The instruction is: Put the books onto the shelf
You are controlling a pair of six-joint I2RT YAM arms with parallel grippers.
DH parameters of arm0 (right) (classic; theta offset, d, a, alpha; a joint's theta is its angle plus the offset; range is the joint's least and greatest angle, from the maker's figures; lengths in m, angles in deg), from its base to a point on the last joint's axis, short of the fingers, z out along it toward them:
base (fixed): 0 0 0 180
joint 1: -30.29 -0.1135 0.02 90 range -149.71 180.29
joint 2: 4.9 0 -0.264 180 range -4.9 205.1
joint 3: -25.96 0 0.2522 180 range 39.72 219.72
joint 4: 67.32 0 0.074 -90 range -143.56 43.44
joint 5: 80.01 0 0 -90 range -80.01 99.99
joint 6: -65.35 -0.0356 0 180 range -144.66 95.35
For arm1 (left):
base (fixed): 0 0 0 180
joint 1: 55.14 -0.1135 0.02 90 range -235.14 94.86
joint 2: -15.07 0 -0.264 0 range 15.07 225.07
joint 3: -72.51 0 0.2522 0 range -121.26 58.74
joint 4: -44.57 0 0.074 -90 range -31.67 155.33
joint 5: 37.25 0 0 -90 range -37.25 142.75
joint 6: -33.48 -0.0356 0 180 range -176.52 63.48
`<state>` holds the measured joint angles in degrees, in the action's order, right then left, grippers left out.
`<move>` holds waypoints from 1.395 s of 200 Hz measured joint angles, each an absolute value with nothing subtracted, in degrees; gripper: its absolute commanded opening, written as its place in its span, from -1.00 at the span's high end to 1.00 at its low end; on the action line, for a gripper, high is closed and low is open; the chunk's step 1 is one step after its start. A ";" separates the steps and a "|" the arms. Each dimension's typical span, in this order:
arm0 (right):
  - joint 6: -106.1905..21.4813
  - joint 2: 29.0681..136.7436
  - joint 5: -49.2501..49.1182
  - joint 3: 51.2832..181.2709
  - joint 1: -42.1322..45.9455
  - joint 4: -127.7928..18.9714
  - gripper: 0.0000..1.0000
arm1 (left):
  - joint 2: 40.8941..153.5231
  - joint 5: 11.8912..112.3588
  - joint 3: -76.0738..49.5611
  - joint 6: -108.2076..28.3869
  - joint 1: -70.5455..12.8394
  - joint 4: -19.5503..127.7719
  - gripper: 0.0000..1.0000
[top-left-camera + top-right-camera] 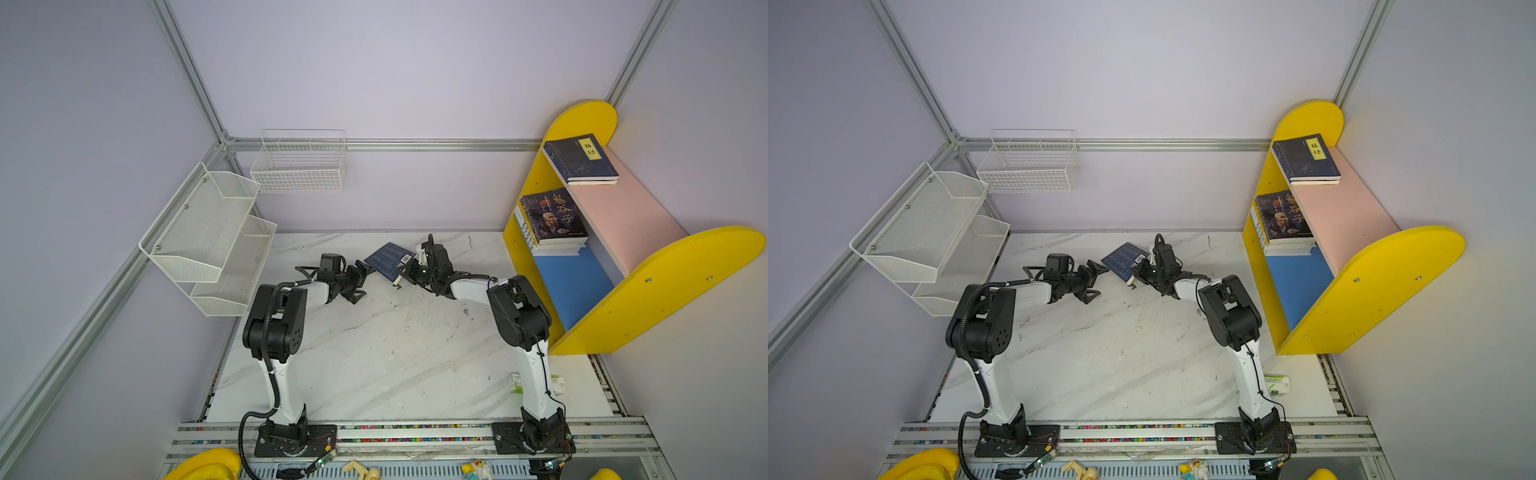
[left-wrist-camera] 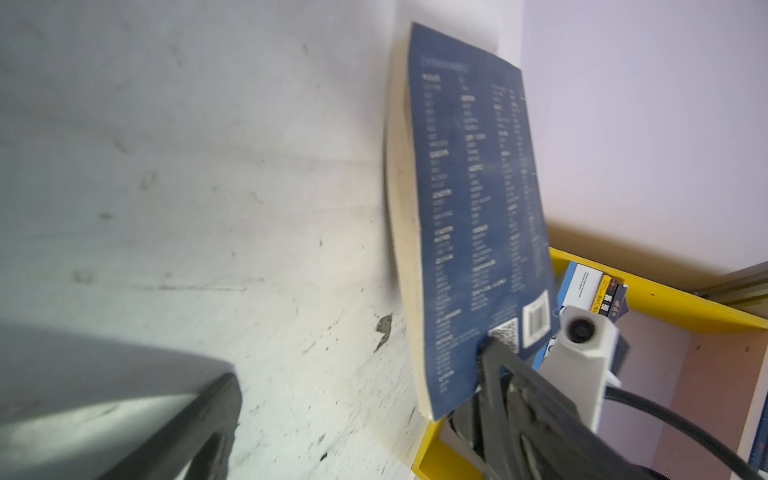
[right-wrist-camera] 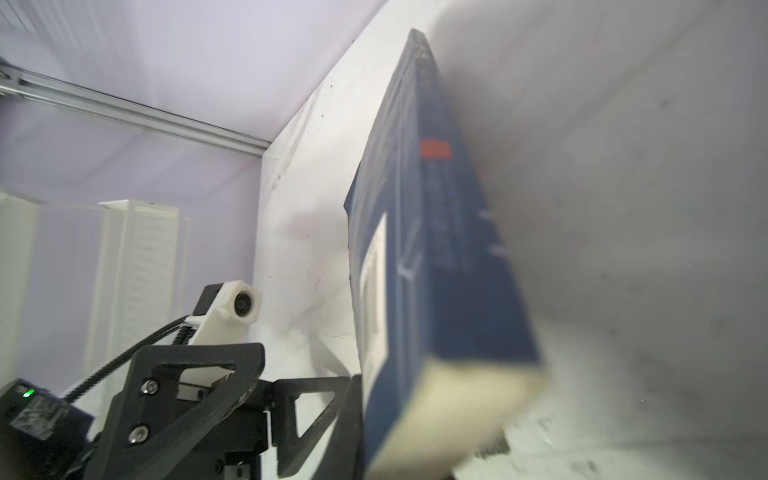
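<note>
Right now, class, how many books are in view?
6: one yellow-labelled book on the pink upper board; a stack of four on the blue lower board; one navy book in the right jaws. The stack may hide more.

易经 on yellow label [image 1: 589, 149] of navy book [image 1: 579, 166], 鬼谷子 on dark book [image 1: 555, 220]; print on blue book [image 1: 388, 259] too blurred

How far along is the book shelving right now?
Done: a yellow-labelled book lies on the shelf's pink board; a book stack sits on its blue board. In hand: right hand shut on a navy book over the table, left hand open beside it. Left: shelving that one; no other loose books show.
</note>
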<state>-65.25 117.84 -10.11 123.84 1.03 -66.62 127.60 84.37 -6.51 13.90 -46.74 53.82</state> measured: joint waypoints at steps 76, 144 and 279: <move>-21.50 94.96 27.29 127.62 -5.76 -48.19 0.88 | 124.75 90.18 -22.60 15.03 -45.97 58.84 -0.92; 0.49 101.71 46.17 120.23 -13.11 -44.48 0.91 | 121.45 93.22 -26.53 14.90 -44.97 63.43 -0.89; 12.56 103.53 48.03 114.11 -21.37 -51.78 0.90 | 134.52 94.47 -30.16 7.53 -39.77 77.40 -0.50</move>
